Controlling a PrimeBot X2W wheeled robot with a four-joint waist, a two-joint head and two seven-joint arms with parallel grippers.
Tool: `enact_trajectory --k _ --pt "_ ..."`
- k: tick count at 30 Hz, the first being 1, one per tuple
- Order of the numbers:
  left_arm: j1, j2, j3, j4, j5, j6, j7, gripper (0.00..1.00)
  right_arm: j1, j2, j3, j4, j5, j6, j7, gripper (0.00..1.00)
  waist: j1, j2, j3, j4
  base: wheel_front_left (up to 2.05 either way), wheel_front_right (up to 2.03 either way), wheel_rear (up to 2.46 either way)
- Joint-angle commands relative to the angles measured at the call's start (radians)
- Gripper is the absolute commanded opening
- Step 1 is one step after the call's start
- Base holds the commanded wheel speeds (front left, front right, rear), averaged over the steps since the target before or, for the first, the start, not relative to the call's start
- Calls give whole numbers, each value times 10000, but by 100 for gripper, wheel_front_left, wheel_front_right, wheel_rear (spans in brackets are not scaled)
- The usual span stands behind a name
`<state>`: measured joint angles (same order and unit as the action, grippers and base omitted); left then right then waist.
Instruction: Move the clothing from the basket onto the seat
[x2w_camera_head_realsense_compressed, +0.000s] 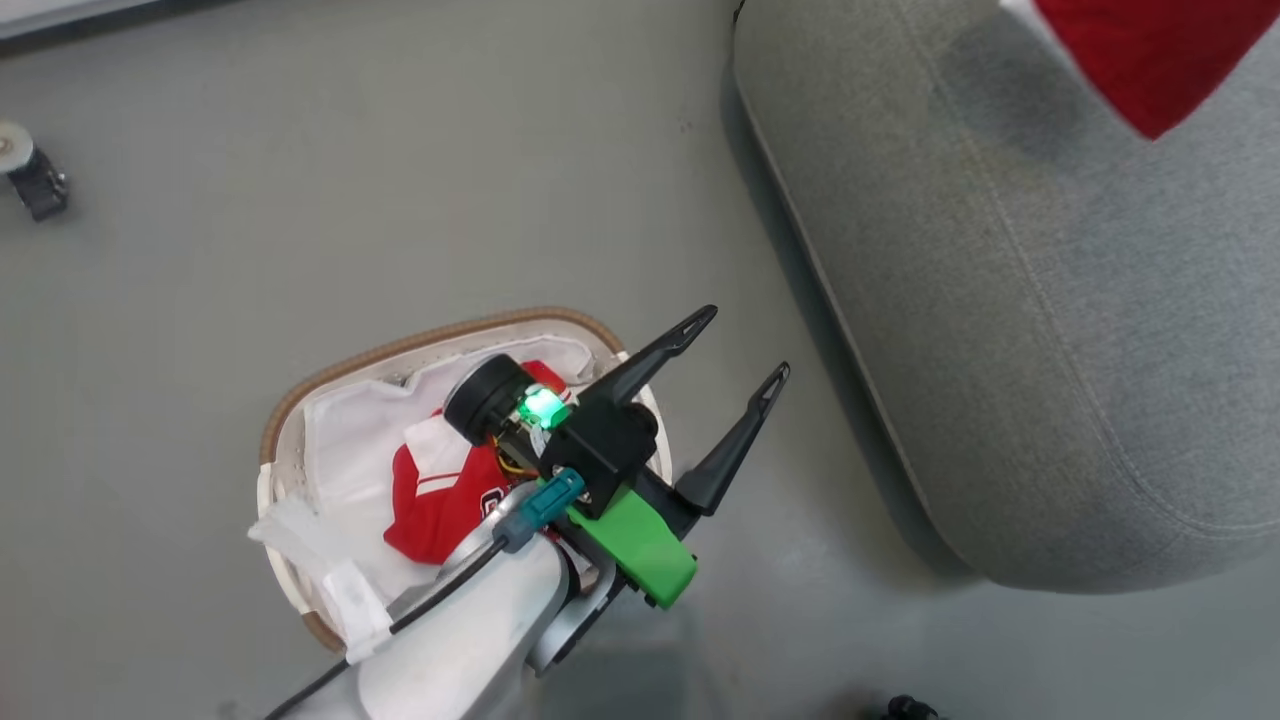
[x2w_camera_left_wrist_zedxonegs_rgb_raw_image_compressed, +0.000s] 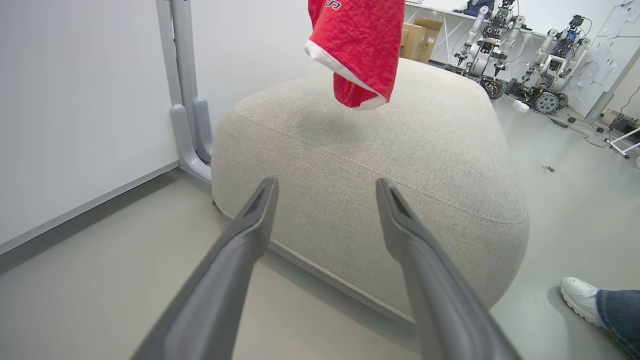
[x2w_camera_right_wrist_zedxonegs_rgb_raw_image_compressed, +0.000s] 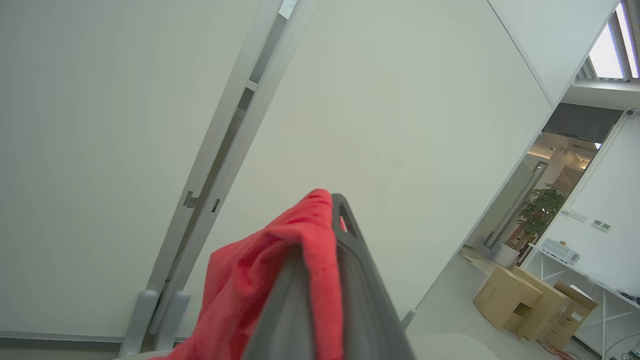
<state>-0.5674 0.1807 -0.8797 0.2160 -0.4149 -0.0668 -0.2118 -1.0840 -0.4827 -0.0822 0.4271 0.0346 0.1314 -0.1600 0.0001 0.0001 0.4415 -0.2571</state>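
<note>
My left gripper (x2w_camera_head_realsense_compressed: 735, 350) hangs open and empty beside the basket (x2w_camera_head_realsense_compressed: 300, 400), fingers pointing toward the grey seat (x2w_camera_head_realsense_compressed: 1050, 300). One red garment (x2w_camera_head_realsense_compressed: 440, 495) with white trim lies in the basket on the white liner, partly under my left wrist. In the left wrist view my left gripper (x2w_camera_left_wrist_zedxonegs_rgb_raw_image_compressed: 325, 192) faces the seat (x2w_camera_left_wrist_zedxonegs_rgb_raw_image_compressed: 425, 165), above which a second red garment (x2w_camera_left_wrist_zedxonegs_rgb_raw_image_compressed: 360, 50) dangles. My right gripper (x2w_camera_right_wrist_zedxonegs_rgb_raw_image_compressed: 325, 220) is shut on that red garment (x2w_camera_right_wrist_zedxonegs_rgb_raw_image_compressed: 250, 280), which drapes over its fingers. A corner of this garment (x2w_camera_head_realsense_compressed: 1160, 55) shows at the top right of the head view.
The basket stands on grey floor left of the seat. A white wall panel with a grey post (x2w_camera_left_wrist_zedxonegs_rgb_raw_image_compressed: 185, 100) rises behind the seat. A person's shoe (x2w_camera_left_wrist_zedxonegs_rgb_raw_image_compressed: 580, 295) is by the seat's right side. Other robots (x2w_camera_left_wrist_zedxonegs_rgb_raw_image_compressed: 500, 50) and cardboard boxes (x2w_camera_right_wrist_zedxonegs_rgb_raw_image_compressed: 530, 305) stand farther off.
</note>
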Motion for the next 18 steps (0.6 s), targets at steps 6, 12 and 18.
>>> enact_trajectory --k 6,12,18 --pt "-592 435 8 -698 367 194 418 100 -1214 -1160 -891 630 -78 -12 439 0 -1 -1 1567 904 0 0 0" --pt "-891 503 48 -1174 530 390 682 100 -933 -1325 -1541 1630 -152 -12 189 0 -1 -1 2370 1158 0 0 0" --pt "-964 685 57 -1344 615 484 814 100 -192 -436 -1747 3053 -595 -14 -644 0 -1 -1 2825 1156 0 0 0"
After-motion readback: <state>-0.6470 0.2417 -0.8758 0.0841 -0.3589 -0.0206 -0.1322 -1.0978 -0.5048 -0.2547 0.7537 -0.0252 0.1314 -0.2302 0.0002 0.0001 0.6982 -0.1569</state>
